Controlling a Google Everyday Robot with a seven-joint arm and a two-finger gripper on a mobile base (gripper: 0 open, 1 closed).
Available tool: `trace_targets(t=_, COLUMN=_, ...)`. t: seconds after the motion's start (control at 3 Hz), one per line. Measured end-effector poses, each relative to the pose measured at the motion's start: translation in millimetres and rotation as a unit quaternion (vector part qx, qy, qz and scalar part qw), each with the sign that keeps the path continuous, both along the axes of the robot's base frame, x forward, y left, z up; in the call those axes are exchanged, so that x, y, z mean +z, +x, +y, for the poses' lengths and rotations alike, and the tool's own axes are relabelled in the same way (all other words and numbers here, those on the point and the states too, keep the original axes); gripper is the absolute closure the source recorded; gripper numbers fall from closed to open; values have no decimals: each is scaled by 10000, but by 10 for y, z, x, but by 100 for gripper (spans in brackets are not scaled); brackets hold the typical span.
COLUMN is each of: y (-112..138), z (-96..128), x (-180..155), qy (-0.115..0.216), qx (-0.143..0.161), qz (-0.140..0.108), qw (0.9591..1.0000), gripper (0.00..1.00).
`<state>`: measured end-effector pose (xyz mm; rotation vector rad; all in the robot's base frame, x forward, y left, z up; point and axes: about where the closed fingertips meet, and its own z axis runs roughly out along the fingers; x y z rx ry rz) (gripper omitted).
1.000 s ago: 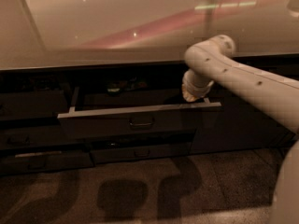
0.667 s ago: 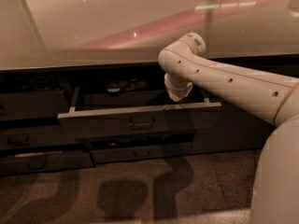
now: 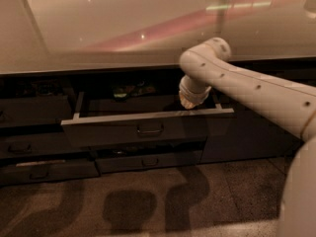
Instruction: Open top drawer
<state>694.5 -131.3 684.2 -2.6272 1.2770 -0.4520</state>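
Noted pale glossy counter [image 3: 123, 28] up top. Narrower dark drawer front [image 3: 19, 147] at left, lower drawer front [image 3: 148, 161] beneath. Speckled floor [image 3: 222, 191], shadowed. Greenish clutter [image 3: 131, 90], unidentifiable.

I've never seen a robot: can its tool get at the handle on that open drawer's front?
Probably yes. The tool hangs over the open top drawer, behind its front; the handle is on that front's outer face, with nothing else between them.

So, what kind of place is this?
Probably a kitchen or a break room: a long pale counter with rows of dark drawers under it. The top drawer stands pulled out, with the gripper over its right side.
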Motion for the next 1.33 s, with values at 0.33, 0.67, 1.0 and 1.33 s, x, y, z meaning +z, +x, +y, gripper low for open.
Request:
trace_targets(t=0.33, y=20, z=-145, x=-81, qy=1127, qx=142, qz=16, qw=9935, gripper=100)
trace_targets(t=0.67, y=12, z=-164, x=1, qy=1637, qx=338, qz=-20, qw=9859, gripper=100)
trace_targets(t=1.0, y=12, z=-164, x=1, qy=1637, qx=338, qz=-20, qw=9859, gripper=100)
trace_targets(t=1.33, y=93, z=-311, x=-301, qy=1539, qx=18, qz=294, qw=9876, gripper=100)
